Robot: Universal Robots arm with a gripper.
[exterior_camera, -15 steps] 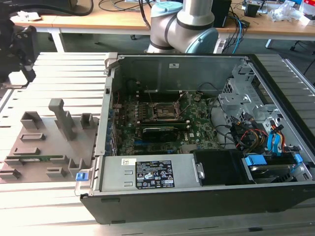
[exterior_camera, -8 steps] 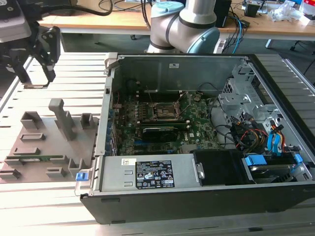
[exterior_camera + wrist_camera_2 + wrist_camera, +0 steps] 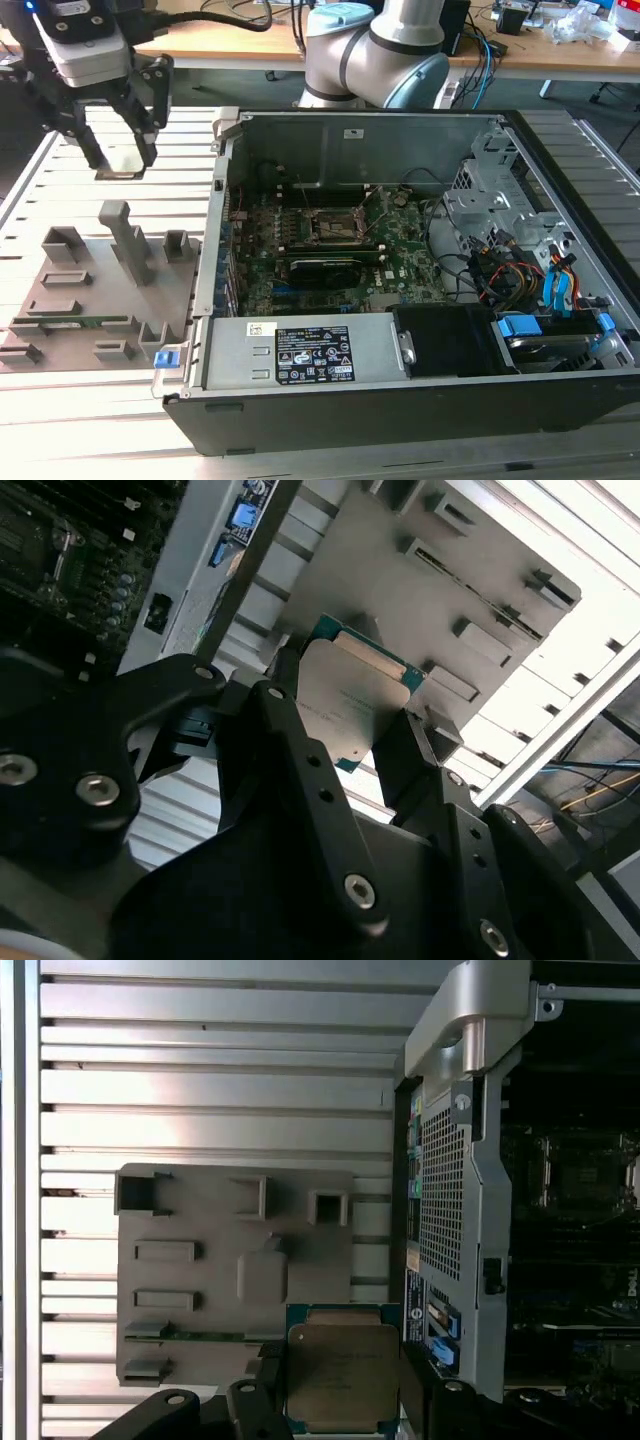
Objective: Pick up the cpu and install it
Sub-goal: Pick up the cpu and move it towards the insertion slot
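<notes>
1. Computer case [image 3: 400,410]: black, lid off, lying on its side. It takes up the middle of the slatted worktop [image 3: 60,420] and the exterior view's right, reaching close to the near edge. A labelled power supply [image 3: 310,352] sits against the near wall, and a drive bay with blue tabs [image 3: 550,350] sits beside it.
2. Motherboard [image 3: 320,270]: green, flat on the case floor. Its socket [image 3: 335,226], a dark square in a metal frame, lies toward the board's far edge.
3. Fixture tray [image 3: 90,290]: grey, with upright blocks and slots. It sits on the worktop just beside the case, toward the edge at the exterior view's left.
4. Gripper [image 3: 120,160]: black, two-fingered, hanging above the tray's far end and clear of it. Its fingers are pinched on opposite edges of the cpu.
5. cpu [image 3: 118,174]: held level in the air, outside the case. Both wrist views [image 3: 343,1375] [image 3: 350,705] show a silvery top with a thin green rim.
6. Arm base [image 3: 375,50]: pale grey, behind the case's far wall.
7. Desk [image 3: 560,55]: wooden, with cables on it, farthest back.
</notes>
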